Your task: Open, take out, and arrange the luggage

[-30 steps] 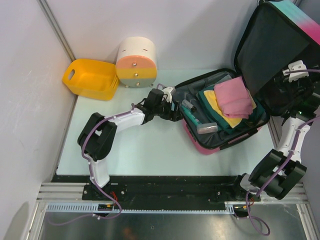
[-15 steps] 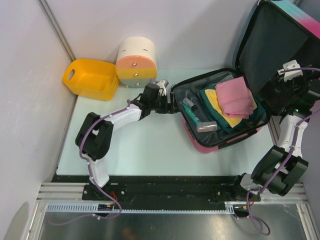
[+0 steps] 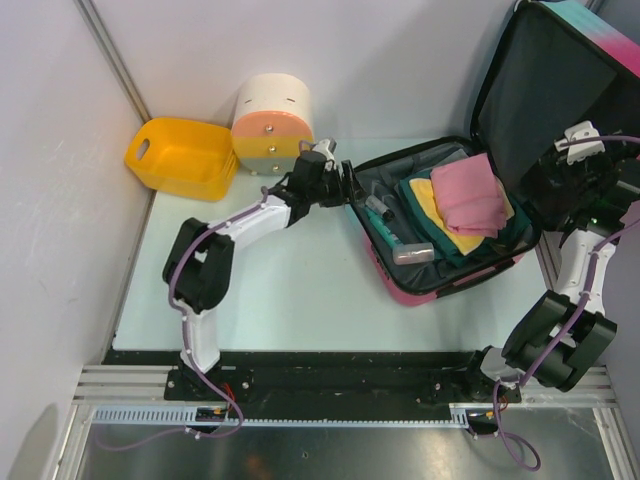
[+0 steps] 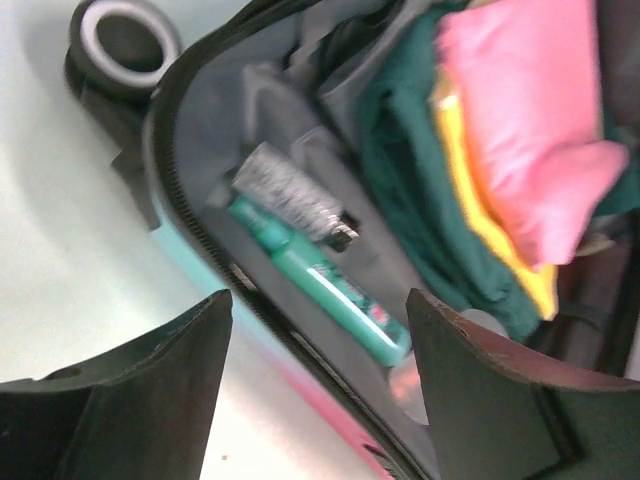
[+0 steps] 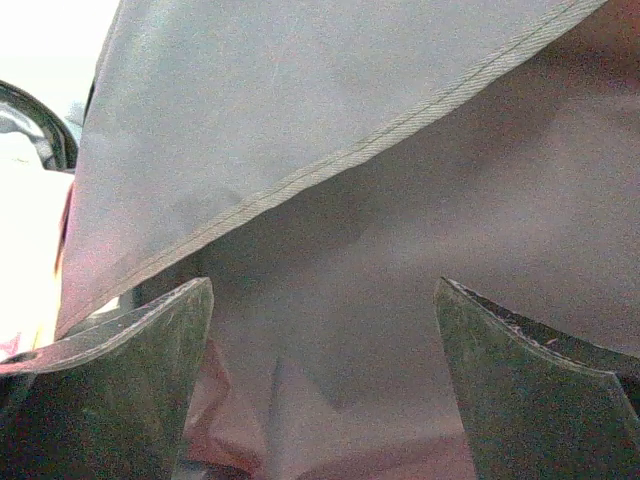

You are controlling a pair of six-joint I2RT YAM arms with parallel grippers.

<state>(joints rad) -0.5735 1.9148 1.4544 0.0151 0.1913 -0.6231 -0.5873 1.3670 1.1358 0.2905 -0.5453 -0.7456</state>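
The luggage (image 3: 420,285) lies open at the table's right, its black-lined lid (image 3: 540,90) standing upright. Inside are a folded pink cloth (image 3: 468,195) on yellow and dark green cloths, a green tube (image 3: 385,228) and a silvery container (image 3: 413,253). My left gripper (image 3: 347,187) is open and empty at the case's left rim. Its wrist view (image 4: 318,320) looks over the zip edge at the green tube (image 4: 320,280), a silver item (image 4: 290,195), the pink cloth (image 4: 530,130) and a black wheel (image 4: 125,45). My right gripper (image 3: 550,190) is open, facing the lid's grey lining (image 5: 330,120).
A yellow plastic basket (image 3: 183,155) and a cream-orange-yellow round drawer box (image 3: 272,125) stand at the back left. White walls close the left and back sides. A metal rail runs along the near edge.
My left gripper has moved farther back and higher, at the case's left rim. My right gripper barely moved.
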